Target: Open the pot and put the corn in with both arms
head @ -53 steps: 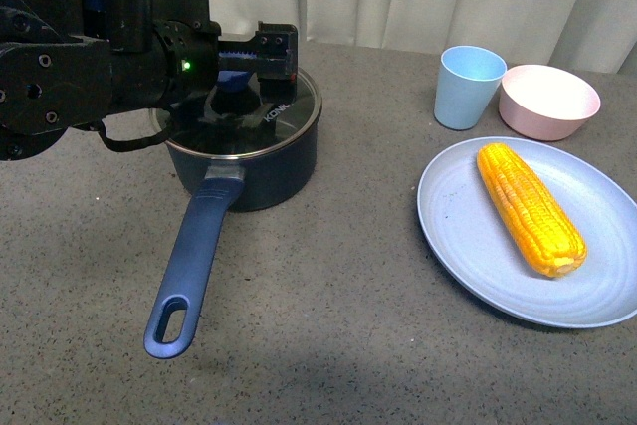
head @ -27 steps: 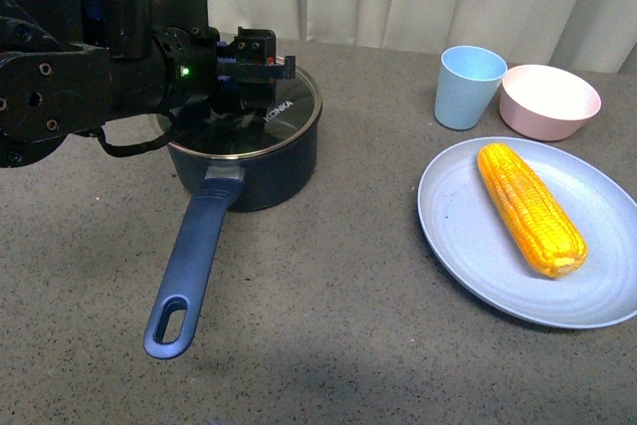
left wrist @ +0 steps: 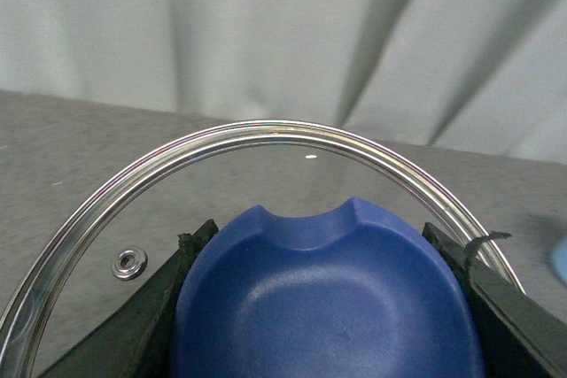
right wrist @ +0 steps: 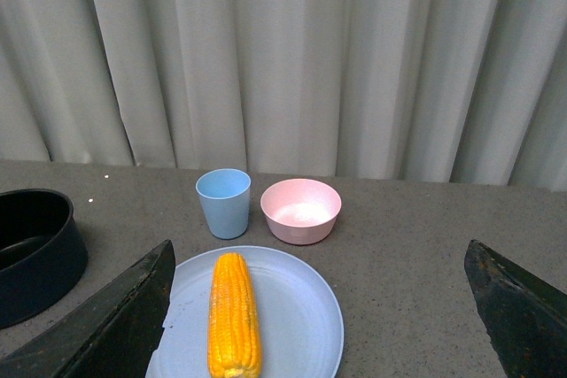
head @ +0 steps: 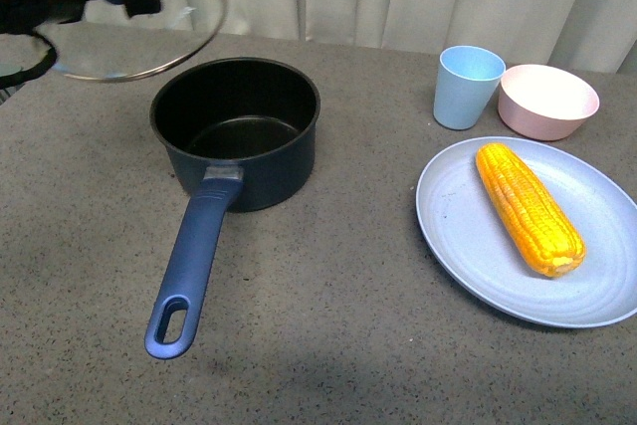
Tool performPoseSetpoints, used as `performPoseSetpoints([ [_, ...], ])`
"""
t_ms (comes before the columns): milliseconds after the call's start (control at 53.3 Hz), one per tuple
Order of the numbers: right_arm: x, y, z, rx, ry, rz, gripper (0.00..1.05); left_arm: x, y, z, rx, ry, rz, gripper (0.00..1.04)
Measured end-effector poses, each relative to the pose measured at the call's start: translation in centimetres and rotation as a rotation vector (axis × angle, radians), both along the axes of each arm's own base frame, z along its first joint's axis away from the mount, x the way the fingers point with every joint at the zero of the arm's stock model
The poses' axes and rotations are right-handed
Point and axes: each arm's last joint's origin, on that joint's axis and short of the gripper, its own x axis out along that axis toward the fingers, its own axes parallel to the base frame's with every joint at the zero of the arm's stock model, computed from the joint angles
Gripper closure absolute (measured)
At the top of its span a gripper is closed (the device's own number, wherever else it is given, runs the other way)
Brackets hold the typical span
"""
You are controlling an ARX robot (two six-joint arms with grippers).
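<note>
I am watching the husked, bumpy yellow-orange corn cob (head: 530, 208) lying on the smooth pale blue plate (head: 468, 246) at the grey worktop's (head: 338, 325) right, its long axis running far-left to near-right. The open dark navy saucepan (head: 239, 161) is sitting well apart, handle pointing towards me. A light blue cup (head: 468, 87) and pink bowl (head: 549, 101) are standing behind the plate. My left gripper's (left wrist: 328, 303) jaws are pinching the glass lid (head: 149, 47) by its blue knob (left wrist: 328, 254); the right gripper's (right wrist: 314, 320) jaws are hanging spread.

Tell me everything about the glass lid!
The glass lid is round and see-through, with a shiny metal rim, a small metal eyelet and a blue knob. It is off the pot, tilted in the air beyond the pot's left side. The left gripper pinches the knob from both sides; nothing else touches it.
</note>
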Motion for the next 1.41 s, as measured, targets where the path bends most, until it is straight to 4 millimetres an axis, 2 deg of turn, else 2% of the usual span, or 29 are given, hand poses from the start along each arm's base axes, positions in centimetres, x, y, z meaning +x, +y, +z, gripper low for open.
performPoseSetpoints([
  [19,0.0,0.0,0.0,0.000,0.000,0.000,0.09,0.0,0.4,-0.2,0.003,0.001,0.007,0.44],
  [112,0.0,0.0,0.0,0.000,0.000,0.000,0.09,-0.5,5.6,-2.4,0.035,-0.015,0.118,0.44],
  [169,0.0,0.0,0.0,0.000,0.000,0.000,0.09,-0.7,7.7,-3.3,0.037,-0.007,0.186,0.44],
  [319,0.0,0.0,0.0,0.000,0.000,0.000,0.09,-0.8,9.9,-6.0,0.019,0.030,0.237,0.44],
  [469,0.0,0.0,0.0,0.000,0.000,0.000,0.09,-0.4,9.8,-9.6,-0.013,0.113,0.232,0.44],
  [750,0.0,0.0,0.0,0.000,0.000,0.000,0.09,0.4,8.8,-12.2,-0.013,0.183,0.208,0.44],
  [1106,0.0,0.0,0.0,0.000,0.000,0.000,0.09,0.4,8.2,-12.7,0.015,0.214,0.189,0.44],
  [1369,0.0,0.0,0.0,0.000,0.000,0.000,0.09,-0.1,8.0,-11.9,-0.002,0.205,0.176,0.06],
  [1406,0.0,0.0,0.0,0.000,0.000,0.000,0.09,-0.3,8.0,-11.2,0.002,0.195,0.184,0.05],
])
